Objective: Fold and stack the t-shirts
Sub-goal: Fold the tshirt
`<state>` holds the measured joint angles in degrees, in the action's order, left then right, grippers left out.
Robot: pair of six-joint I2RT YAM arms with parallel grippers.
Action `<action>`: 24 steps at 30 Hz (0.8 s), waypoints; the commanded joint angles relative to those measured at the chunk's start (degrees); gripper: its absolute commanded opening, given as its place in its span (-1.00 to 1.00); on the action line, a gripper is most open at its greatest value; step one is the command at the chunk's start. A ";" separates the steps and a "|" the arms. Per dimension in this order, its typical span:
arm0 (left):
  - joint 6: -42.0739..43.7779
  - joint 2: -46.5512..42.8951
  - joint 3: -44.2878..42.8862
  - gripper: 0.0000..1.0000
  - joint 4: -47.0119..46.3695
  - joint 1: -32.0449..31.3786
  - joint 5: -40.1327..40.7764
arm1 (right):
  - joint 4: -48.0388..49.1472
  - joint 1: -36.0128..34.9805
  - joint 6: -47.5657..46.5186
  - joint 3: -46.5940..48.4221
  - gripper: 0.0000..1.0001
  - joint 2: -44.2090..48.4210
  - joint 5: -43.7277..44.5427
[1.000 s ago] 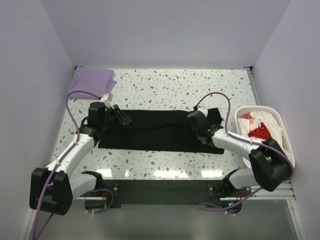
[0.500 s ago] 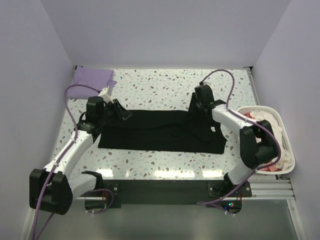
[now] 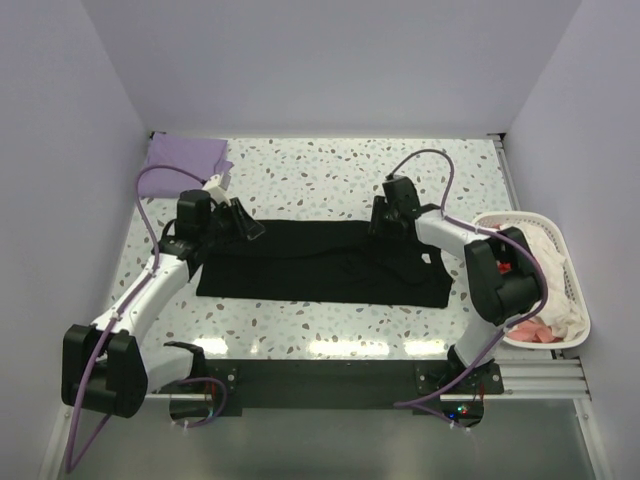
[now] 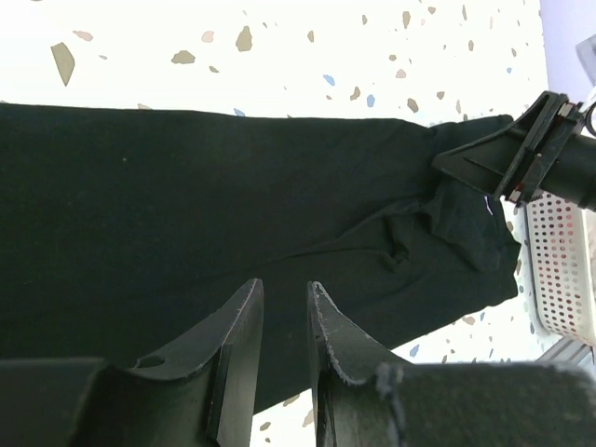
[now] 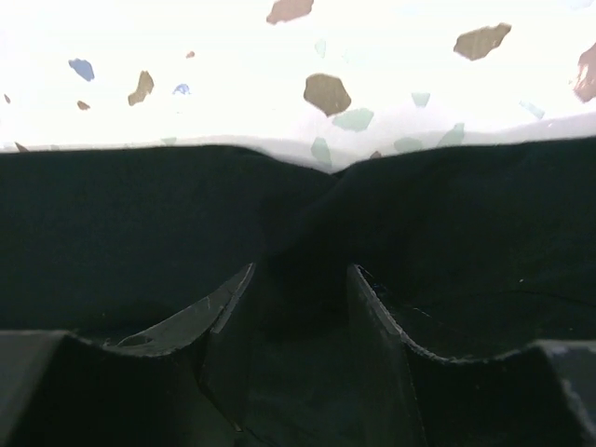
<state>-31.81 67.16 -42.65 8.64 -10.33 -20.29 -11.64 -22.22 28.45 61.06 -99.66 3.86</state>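
Open table (image 3: 330, 165) beyond black t-shirt (image 3: 300, 265); lavender t-shirt (image 3: 185, 152) in far-left corner, basket (image 3: 530, 216) at right edge.

Even overhead light is seen from above; in the wrist views the tabletop (image 5: 186, 56) is blown out white and the black t-shirt (image 4: 186, 186) dark, its creases still showing.
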 commanded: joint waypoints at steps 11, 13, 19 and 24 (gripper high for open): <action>1.76 0.43 -0.24 -0.41 -1.44 -0.31 -1.33 | 0.30 -3.53 2.14 -4.10 -0.76 6.75 1.15; 1.58 0.61 -0.32 -0.41 -1.79 -0.31 -1.59 | -0.22 -4.06 2.40 -4.80 -0.91 7.81 0.98; 1.31 1.31 -0.41 -0.42 -2.14 -0.39 -2.03 | -0.93 -8.01 3.81 -7.09 -0.96 10.88 1.24; 1.58 1.31 -0.15 -0.43 -1.96 -0.31 -2.12 | -0.49 -12.06 6.53 -9.29 -0.95 11.77 2.56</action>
<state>-31.75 68.53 -42.63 8.34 -10.33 -21.04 -12.45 -32.56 32.42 53.08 -89.91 4.25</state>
